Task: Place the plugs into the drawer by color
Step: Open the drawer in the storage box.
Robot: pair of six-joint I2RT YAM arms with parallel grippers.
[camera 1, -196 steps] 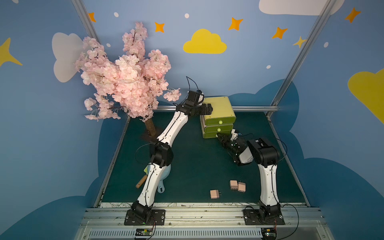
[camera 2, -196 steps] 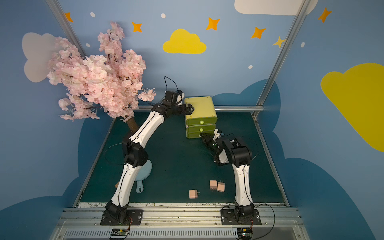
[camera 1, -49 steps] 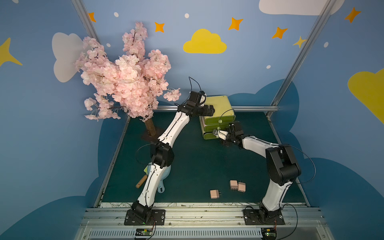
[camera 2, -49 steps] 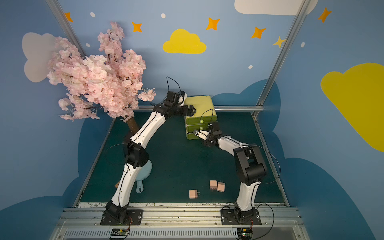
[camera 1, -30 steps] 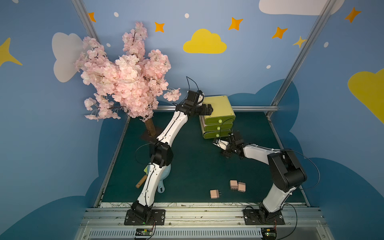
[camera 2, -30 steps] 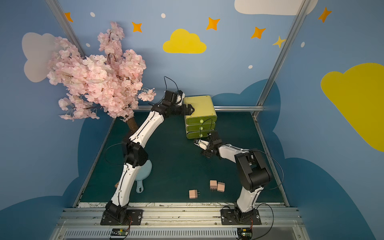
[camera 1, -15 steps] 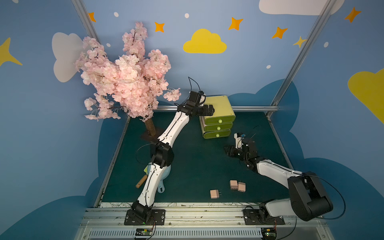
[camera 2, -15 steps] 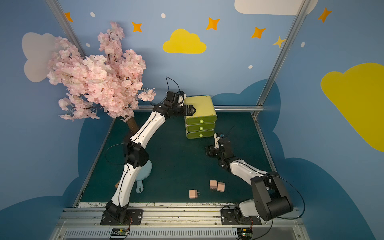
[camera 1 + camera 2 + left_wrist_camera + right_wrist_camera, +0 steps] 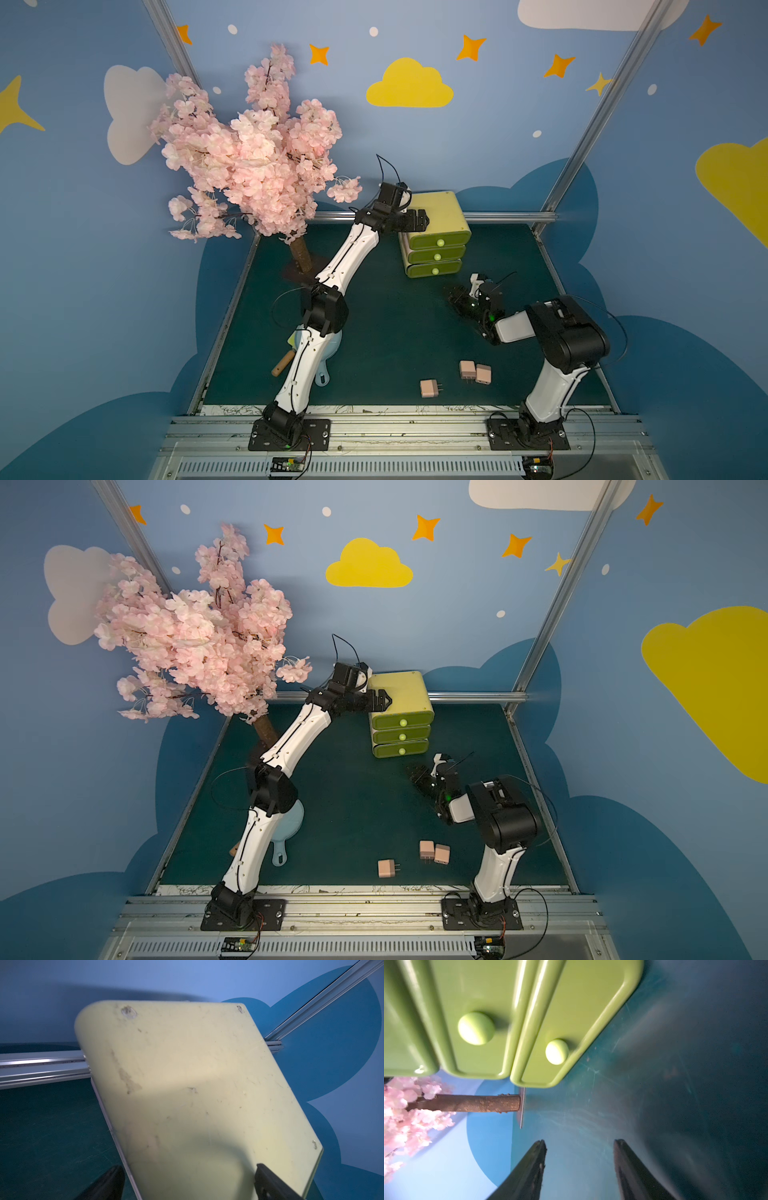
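Observation:
The drawer [image 9: 436, 208] [image 9: 401, 690], a yellow-green chest, stands at the back of the mat with all three fronts pushed in. My left gripper [image 9: 419, 219] [image 9: 384, 700] [image 9: 189, 1167] is open at its top left edge, one finger over the lid [image 9: 187, 1084] and one beside the wall. Three pink plugs [image 9: 429, 387] [image 9: 467, 369] [image 9: 483, 373] lie near the front edge and show in both top views [image 9: 386, 868]. My right gripper [image 9: 455, 298] [image 9: 417, 777] [image 9: 579, 1141] hovers open and empty, low over the mat, in front of the bottom drawer [image 9: 571, 1012].
A pink blossom tree [image 9: 249, 158] stands at the back left, its trunk [image 9: 467, 1103] on a small plate. A light-blue paddle [image 9: 328, 361] and a wooden handle [image 9: 282, 362] lie under my left arm. An aluminium rail [image 9: 41, 1068] runs behind the drawer.
My right gripper has drawn back from the drawer's front toward the near right, and its jaws have narrowed. The left gripper has stayed at the chest's top.

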